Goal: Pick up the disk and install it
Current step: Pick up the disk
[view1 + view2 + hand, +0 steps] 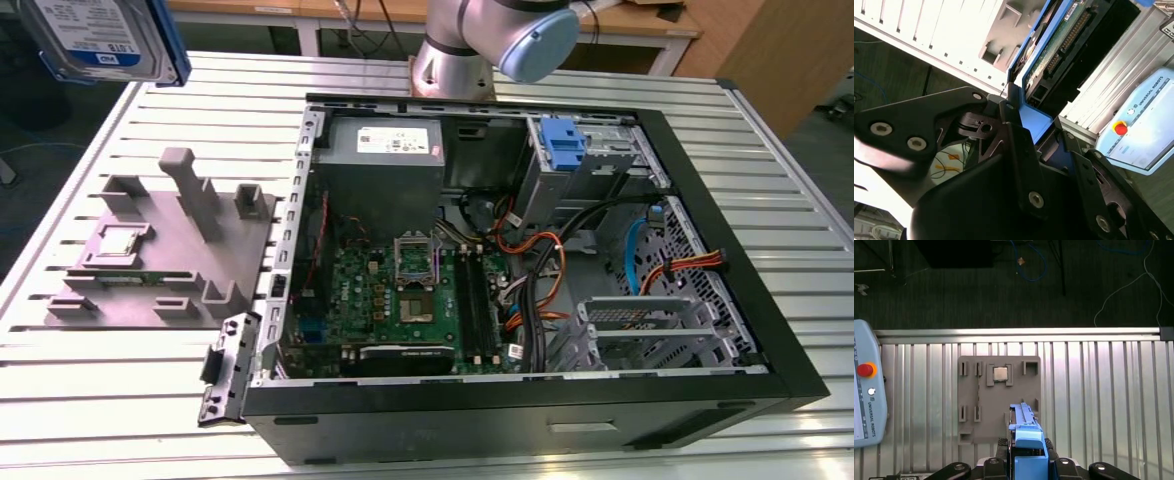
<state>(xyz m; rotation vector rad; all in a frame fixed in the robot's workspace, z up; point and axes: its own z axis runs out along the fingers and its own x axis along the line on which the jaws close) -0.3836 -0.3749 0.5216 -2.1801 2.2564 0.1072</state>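
The disk (100, 40), a silver-grey drive with a blue-and-white label in a bright blue carrier, hangs high in the air at the exterior view's upper left, above and behind the grey fixture block (174, 250). In the first wrist view the disk (1026, 432) stands edge-on over that block (999, 400), with my gripper (1026, 452) shut on its blue carrier. The second wrist view shows the black fingers (1014, 125) clamped on the carrier's end, and the disk's (1054, 55) circuit-board side and connector face the camera.
The open computer case (781, 340) lies on the slatted table (120, 400) at the exterior view's right, with a motherboard (400, 300), cables, a blue bracket (563, 145) in the upper bay and a metal drive cage (641, 330). A teach pendant (866, 395) lies near the table edge.
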